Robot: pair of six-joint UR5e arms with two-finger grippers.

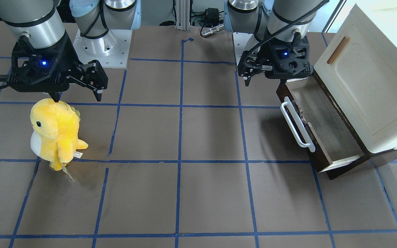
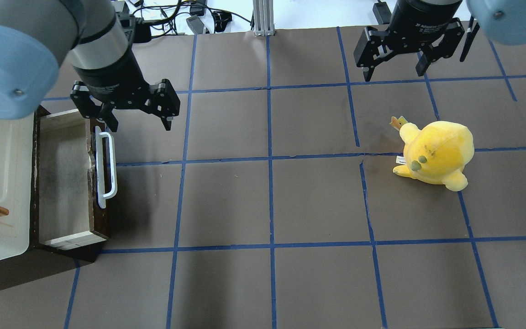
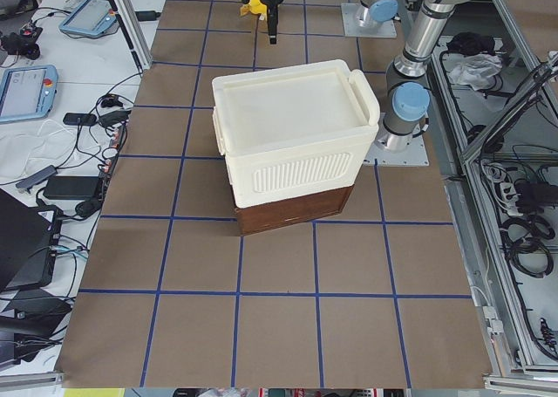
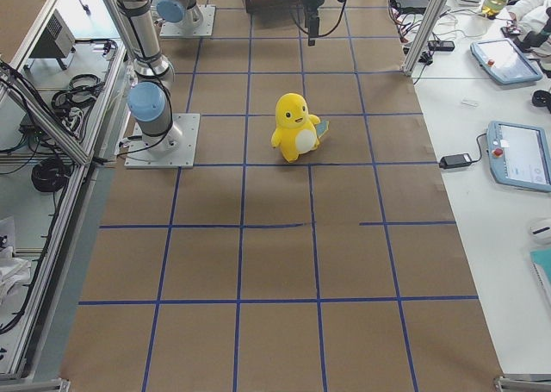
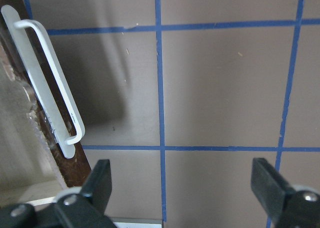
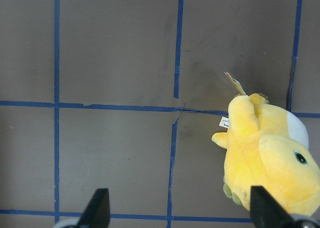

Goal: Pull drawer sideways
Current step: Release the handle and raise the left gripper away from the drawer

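Black jaws on both arms gape empty; brown wooden drawer (image 2: 64, 183) has white bar handle (image 5: 59, 82).

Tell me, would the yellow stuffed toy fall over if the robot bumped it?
Probably. The plush toy stands upright on small feet under a big round body, so a nudge would likely tip it. It looks soft, so it should squash, not break, and seems light.

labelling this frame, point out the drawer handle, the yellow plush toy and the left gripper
drawer handle (image 2: 113, 164): overhead view, middle of the white bar
yellow plush toy (image 2: 439, 151): overhead view, centre of its body
left gripper (image 2: 140, 126): overhead view, midway between its fingertips
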